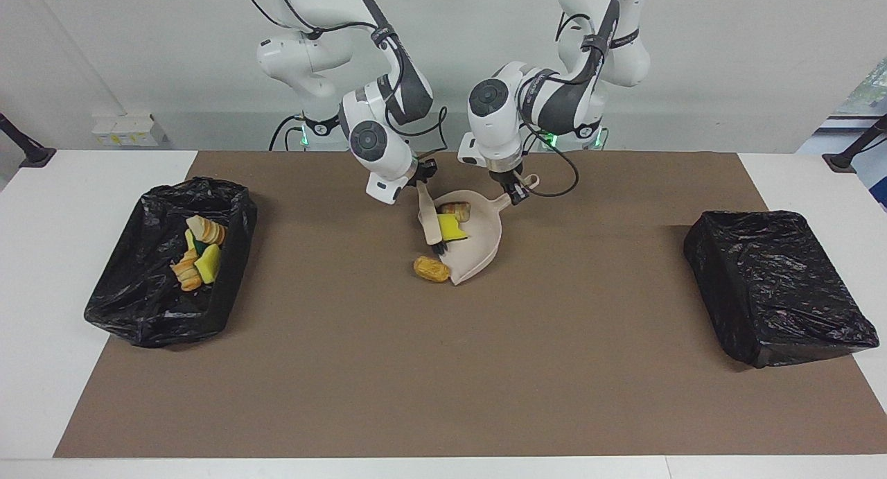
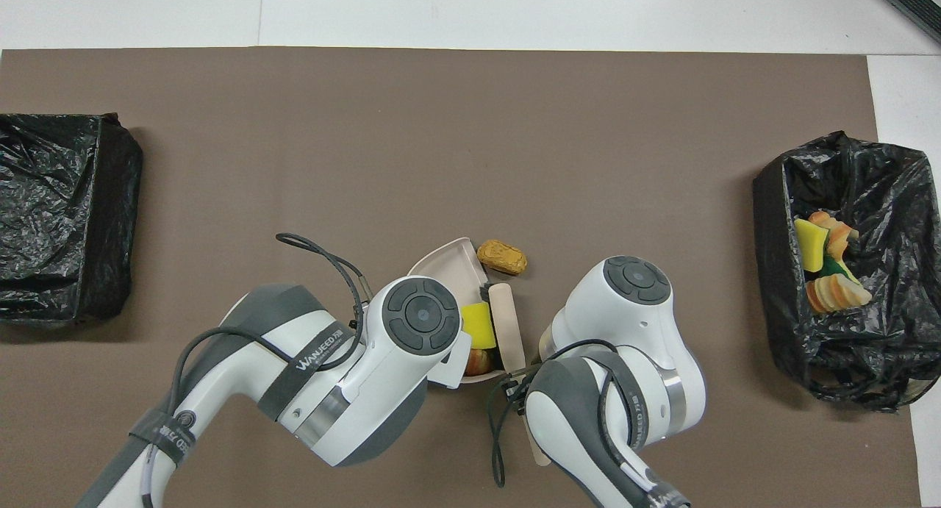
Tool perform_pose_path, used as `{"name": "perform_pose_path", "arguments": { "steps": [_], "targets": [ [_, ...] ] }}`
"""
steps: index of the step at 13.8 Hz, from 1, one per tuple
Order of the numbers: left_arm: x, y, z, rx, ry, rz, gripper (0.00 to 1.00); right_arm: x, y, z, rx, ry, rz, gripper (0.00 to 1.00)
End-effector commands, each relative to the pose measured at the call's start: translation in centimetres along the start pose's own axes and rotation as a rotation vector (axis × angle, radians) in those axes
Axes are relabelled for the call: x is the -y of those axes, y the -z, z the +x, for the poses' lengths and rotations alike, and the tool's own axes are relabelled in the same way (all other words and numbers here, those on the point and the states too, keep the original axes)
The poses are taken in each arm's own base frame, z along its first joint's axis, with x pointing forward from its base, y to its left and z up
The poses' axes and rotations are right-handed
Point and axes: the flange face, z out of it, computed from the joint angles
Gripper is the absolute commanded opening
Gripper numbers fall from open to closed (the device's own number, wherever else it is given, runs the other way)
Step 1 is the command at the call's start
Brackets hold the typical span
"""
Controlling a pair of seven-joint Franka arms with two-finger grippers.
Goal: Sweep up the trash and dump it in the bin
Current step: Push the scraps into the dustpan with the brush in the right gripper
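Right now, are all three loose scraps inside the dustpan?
No: the golden-brown piece lies on the mat just outside the dustpan lip.

Brown mat [image 1: 443, 368], covered black bin [image 1: 776, 285] on it.

From above I see the beige dustpan [image 2: 454, 267] mostly under my left arm, with 1 yellow sponge chunk [image 2: 478, 326] and what looks like a bread piece [image 2: 478, 361] in it. My brush [image 2: 507, 324] lies across the pan's open edge. 1 golden-brown piece [image 2: 502, 257] sits on the mat just beside the pan's lip.
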Motion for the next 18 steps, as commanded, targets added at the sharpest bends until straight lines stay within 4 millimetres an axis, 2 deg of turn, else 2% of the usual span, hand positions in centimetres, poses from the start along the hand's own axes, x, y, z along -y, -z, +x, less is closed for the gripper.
{"name": "perform_pose_path", "arguments": {
  "steps": [1,3,7,9,12,13,15,17,18],
  "targets": [
    [0.5,-0.2,-1.1,-0.01,0.019,0.011,0.0,-0.3,3.3,-1.9,0.023,0.065,-0.016,0.0],
    [1.0,-0.3,-1.3,-0.007,0.034,0.007,0.0,-2.0,6.1,-1.5,0.038,0.077,-0.144,0.0],
    [1.9,-0.5,-1.6,-0.008,0.052,0.0,0.0,-3.4,7.1,-0.4,0.022,0.084,-0.303,0.0],
    [1.9,-0.6,-1.6,-0.009,0.052,0.001,0.0,-4.2,8.6,1.3,-0.004,0.093,-0.365,0.0],
    [2.2,-0.5,-1.6,-0.023,0.059,0.005,0.0,-5.2,10.5,5.6,-0.028,0.101,-0.43,0.0],
    [2.3,-0.5,-1.5,-0.028,0.06,0.007,0.0,-5.0,10.4,6.2,-0.03,0.107,-0.44,0.0],
    [2.4,-0.5,-1.6,-0.026,0.062,0.006,0.0,-4.1,8.2,7.4,-0.012,0.109,-0.427,0.0],
    [2.4,-0.5,-1.6,-0.026,0.062,0.006,0.0,-3.8,6.3,7.1,0.024,0.101,-0.417,0.0],
    [2.4,-0.5,-1.6,-0.026,0.062,0.006,0.0,-2.7,5.9,6.5,0.036,0.107,-0.365,0.0]
  ]
}}
